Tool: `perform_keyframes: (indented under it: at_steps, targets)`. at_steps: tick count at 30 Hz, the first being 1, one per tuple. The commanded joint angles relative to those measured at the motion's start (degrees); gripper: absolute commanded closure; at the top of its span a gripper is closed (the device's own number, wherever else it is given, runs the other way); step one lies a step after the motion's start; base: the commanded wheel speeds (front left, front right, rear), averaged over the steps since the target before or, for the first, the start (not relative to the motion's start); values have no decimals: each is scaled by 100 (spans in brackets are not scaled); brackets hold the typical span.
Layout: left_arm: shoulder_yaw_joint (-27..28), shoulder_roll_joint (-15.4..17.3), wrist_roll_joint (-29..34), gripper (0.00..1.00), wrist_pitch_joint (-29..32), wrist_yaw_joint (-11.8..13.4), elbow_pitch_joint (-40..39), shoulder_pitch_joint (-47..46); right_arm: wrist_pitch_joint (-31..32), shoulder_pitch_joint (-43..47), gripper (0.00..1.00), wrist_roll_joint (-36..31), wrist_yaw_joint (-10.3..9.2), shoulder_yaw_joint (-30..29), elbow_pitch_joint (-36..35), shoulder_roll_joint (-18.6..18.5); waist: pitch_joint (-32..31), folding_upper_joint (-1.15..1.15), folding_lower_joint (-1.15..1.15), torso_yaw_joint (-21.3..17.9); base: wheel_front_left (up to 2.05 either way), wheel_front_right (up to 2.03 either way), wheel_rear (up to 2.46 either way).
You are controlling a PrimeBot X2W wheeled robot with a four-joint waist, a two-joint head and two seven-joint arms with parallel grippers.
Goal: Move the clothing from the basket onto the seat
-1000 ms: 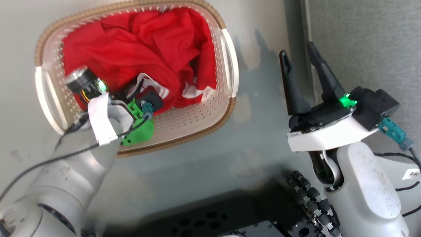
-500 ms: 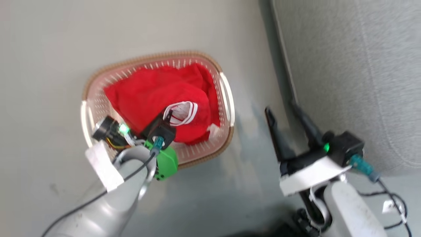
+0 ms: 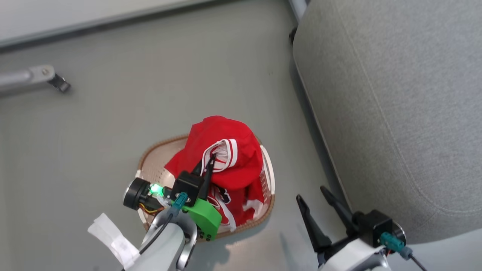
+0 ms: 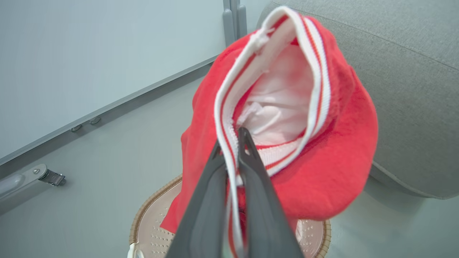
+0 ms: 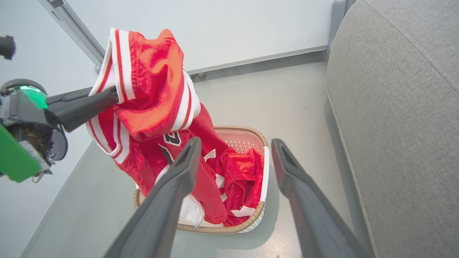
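The left claw (image 4: 231, 143), clenched on the white-striped edge of a red jersey (image 3: 229, 133), holds the garment above the basket (image 3: 158, 150). Its lower half hangs down inside, where the red shorts (image 5: 242, 179) lie. The right claw (image 3: 311, 192) hangs released on the side nearer the grey seat (image 3: 395, 113). The pinch takes only a thin hem, so a swing toward the seat could shake it loose onto the floor (image 3: 150, 94). The trailing tail might also snag the rim and tip the basket.

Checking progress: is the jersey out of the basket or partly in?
Partly in: the left gripper holds the jersey up by its trim, its lower end hanging into the basket.
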Motion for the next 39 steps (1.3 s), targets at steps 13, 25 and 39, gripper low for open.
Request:
perform_keyframes:
  at_steps: [13,25,39]
  targets:
    - [563,-118,76,100,-20,-194,-1100,649,-28,634,0,-221,-2,214,58,-32,-1846,0,0,34,0,0,0]
    - [360,-257,62,100,65,-381,-1432,489,-28,148,0,-202,-2,621,-100,-31,-1841,0,0,128,0,0,0]
    - [-227,-439,-167,100,655,-622,-2394,570,-28,-369,0,-233,-2,658,256,-24,-1758,0,0,349,0,0,0]
